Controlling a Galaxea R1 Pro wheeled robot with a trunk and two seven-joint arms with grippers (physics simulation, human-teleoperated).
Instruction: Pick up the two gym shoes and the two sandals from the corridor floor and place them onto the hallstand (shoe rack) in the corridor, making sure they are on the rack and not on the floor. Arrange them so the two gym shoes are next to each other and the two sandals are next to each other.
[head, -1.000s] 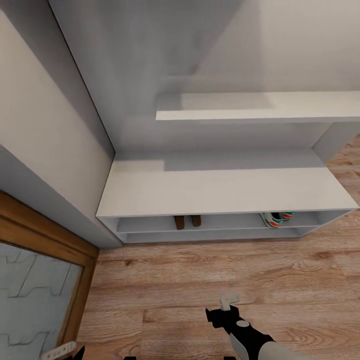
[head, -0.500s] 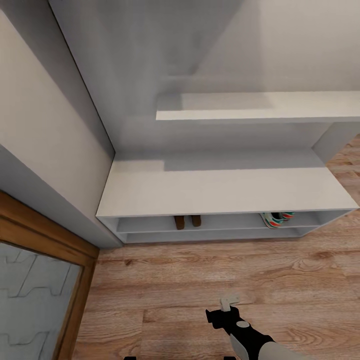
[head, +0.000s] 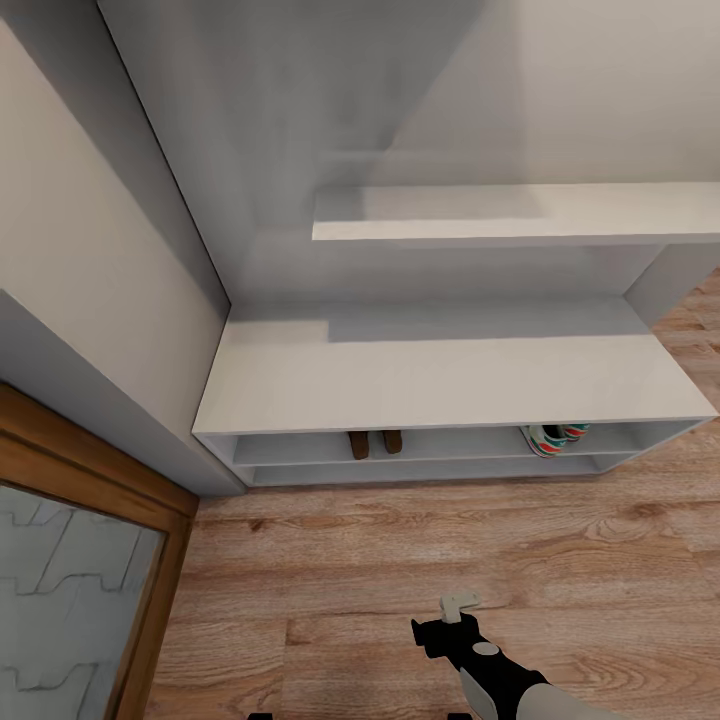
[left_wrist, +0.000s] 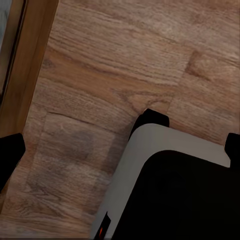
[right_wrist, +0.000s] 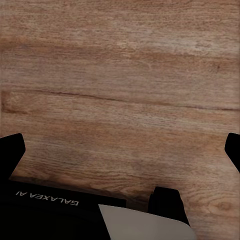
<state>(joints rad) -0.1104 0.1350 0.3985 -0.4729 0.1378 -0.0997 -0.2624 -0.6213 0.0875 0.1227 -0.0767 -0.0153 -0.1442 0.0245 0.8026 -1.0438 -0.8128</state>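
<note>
Two pairs of shoes sat on the hallstand's (head: 450, 385) upper shelf, none on the floor.

Both sandals (head: 374, 442) stood side by side toward the left of that shelf, and the gym shoes (head: 553, 437) lay together near its right end, well apart from the sandals. Bare corridor floor (head: 400, 570) stretched in front of the rack. Low in the head view, the right gripper (head: 460, 603) hung above the planks holding nothing; both wrist views showed dark fingertips spread wide at the frame edges, with wood grain between them.
</note>
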